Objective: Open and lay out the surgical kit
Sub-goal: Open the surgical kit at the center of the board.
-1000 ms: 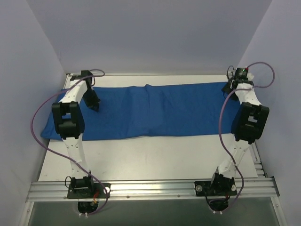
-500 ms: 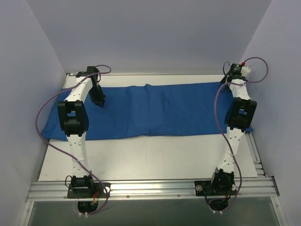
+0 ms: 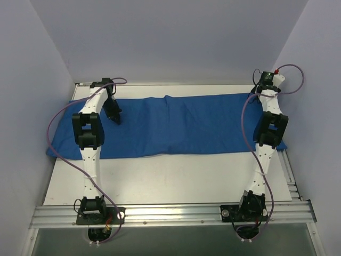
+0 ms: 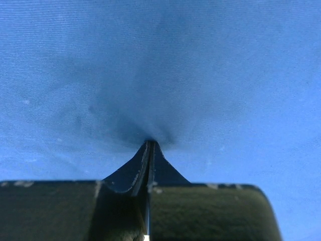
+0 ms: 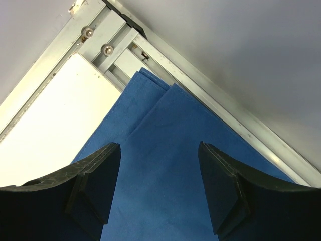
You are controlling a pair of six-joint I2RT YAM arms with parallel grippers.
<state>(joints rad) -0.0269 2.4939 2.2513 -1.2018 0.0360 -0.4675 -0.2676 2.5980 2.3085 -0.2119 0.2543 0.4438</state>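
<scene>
Left pincer [image 4: 150,145]: clenched, both fingers [image 4: 131,173] flat against each other, tips down on the blue cloth wrap [image 3: 186,128]. The fabric dimples and darkens right at the tips, and faint creases fan out ahead of them. I can't tell whether a nip of cloth sits between the tips. Blue cloth fills everything ahead of this pincer and to both its sides.

Right pincer [image 5: 158,160]: released, fingers wide apart, nothing between them. The wrap lies below and ahead of the gap. Two layers overlap there, and one straight edge runs away from the gap toward the cloth's corner. Just past that corner is an aluminium rail [image 5: 210,100], with grey wall beyond it. Bare white table [image 5: 55,115] shows off the left finger's side.

Overhead: the wrap lies as one long flat strip across the far half of the table. The left pincer is set on its left end near the far edge, and the right pincer is at its far right corner.
</scene>
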